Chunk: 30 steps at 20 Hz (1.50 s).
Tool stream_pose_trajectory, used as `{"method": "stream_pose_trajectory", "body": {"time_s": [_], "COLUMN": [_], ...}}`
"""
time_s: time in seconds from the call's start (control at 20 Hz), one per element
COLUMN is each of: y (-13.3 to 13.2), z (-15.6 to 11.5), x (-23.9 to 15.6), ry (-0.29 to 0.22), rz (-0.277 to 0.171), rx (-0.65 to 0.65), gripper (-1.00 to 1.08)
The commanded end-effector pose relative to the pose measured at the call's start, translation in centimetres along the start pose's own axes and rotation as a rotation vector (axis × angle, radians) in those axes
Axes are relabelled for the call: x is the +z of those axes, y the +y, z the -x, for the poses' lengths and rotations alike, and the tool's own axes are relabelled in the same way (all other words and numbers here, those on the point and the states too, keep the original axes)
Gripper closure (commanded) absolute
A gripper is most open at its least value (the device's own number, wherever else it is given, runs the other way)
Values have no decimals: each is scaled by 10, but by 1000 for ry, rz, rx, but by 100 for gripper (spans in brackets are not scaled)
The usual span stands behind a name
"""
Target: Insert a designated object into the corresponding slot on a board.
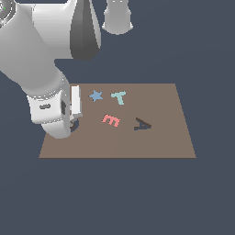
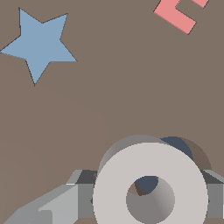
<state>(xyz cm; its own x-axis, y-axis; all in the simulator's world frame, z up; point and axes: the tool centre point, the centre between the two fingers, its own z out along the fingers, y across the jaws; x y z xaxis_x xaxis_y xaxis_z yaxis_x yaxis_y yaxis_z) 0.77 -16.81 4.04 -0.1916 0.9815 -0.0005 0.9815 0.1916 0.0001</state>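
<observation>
The pale whitish-grey ring (image 2: 151, 159) fills the near part of the wrist view, held flat between the grey fingers (image 2: 83, 192) of my gripper (image 2: 148, 194), which is shut on it. Just behind its rim, and through its hole, shows the dark navy O slot (image 2: 177, 146) in the brown board (image 2: 109, 96). The ring hangs just above the slot, slightly offset from it. In the exterior view the arm's hand (image 1: 53, 110) stands over the board's (image 1: 137, 142) left part. It hides the ring, and only a dark arc of the slot (image 1: 75, 124) shows.
A blue star (image 1: 95, 95), a teal T (image 1: 119, 97), a pink E (image 1: 111, 120) and a dark A recess (image 1: 142, 124) lie on the board to the exterior view's right of the hand. The star (image 2: 39, 46) and the E (image 2: 179, 13) show in the wrist view too.
</observation>
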Motion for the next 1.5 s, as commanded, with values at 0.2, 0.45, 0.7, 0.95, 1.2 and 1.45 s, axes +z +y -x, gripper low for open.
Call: {"method": "stream_pose_trajectory", "body": {"time_s": [0.2,0.45,0.7,0.95,1.2,1.45], "y": [19,26,27,28,28,28], "z": [4,5,4,4,4,4], "x": [0,0,0,9,10,10], "ry": [0,0,0,0,0,0], "rz": [0,0,0,4,4,4], "rx": [-102,-138,-140,-139,-139,-139], "gripper": [108,108,108,108,-92,-92]}}
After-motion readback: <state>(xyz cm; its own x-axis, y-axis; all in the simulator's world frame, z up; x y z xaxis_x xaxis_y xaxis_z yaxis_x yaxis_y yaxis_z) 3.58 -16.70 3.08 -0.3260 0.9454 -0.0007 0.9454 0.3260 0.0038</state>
